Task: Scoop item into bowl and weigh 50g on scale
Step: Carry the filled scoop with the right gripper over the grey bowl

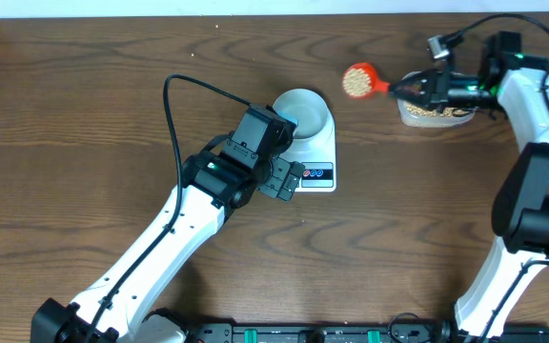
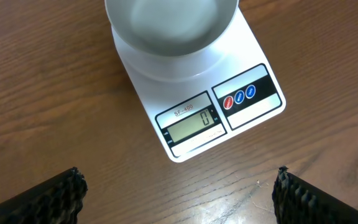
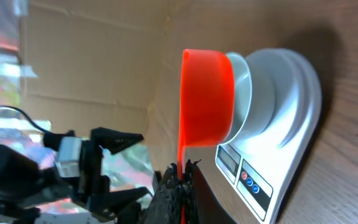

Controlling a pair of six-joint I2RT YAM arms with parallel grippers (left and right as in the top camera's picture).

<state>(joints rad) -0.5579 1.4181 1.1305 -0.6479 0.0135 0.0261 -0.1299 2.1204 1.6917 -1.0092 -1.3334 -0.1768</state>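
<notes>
The left jaws stand wide open and hold nothing. Their two dark fingertips point(image 2: 48, 196) are cut off at the bottom corners of the wrist view, with bare bench point(image 2: 36, 93) between them. Just ahead of them lies the scale point(image 2: 197, 106), its display point(image 2: 191, 126) reading a single zero. On its far end sits the bowl point(image 2: 169, 28), empty as far as I can see, though its far rim runs out of the picture. From above, the left wrist covers the scale's near left corner. The right jaws are clamped tight on the handle of the red scoop point(image 1: 368, 83). Its cup juts out beyond them, heaped with beans point(image 1: 355, 80), near the bowl but not over it. Under those jaws sits a clear tub point(image 1: 437, 116) with more beans, mostly hidden by the arm. From the right wrist the scoop shows side-on, so its load cannot be made out, and it blocks part of the bowl.
</notes>
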